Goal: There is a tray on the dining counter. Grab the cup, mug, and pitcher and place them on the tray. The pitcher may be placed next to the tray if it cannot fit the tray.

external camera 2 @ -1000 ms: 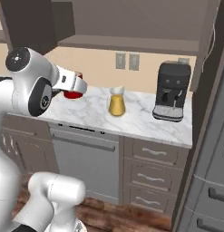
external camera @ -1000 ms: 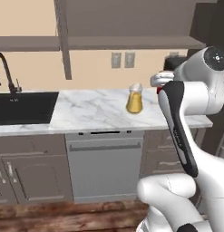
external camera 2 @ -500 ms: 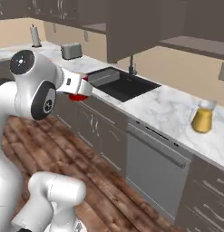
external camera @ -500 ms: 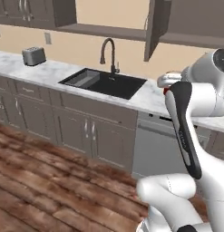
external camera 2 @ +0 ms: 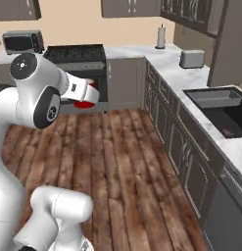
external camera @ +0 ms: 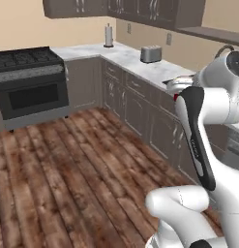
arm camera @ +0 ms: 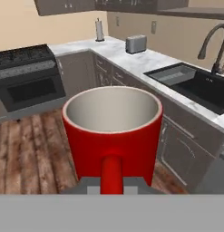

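Red, with a white inside, the mug [arm camera: 112, 131] sits upright and mouth-up in the hand view, its handle running straight down toward the camera and disappearing between the finger tips of the gripper [arm camera: 112, 186]. The gripper is drawn nearly together and pinches that handle; in the right base view the mug [external camera 2: 85, 103] hangs in the air under the white wrist, well above the wood plank floor [external camera 2: 122, 162], carried by nothing else.

The relation that matters for the coming move is where the tray lies from the mug, and that cannot be told here. What lies ahead of the mug is the corner run of marble worktop [arm camera: 145, 61]: a toaster [arm camera: 135, 44] and a paper towel roll [arm camera: 99, 30] near its far corner, the black sink [arm camera: 199, 86] with its dark faucet [arm camera: 214, 45] toward its right end, and a black range [arm camera: 27, 74] beyond its left end. None of these is the dining counter.

My judgement: the mug is in transit, with the placing step not yet begun, and the base likely has to face the island first.
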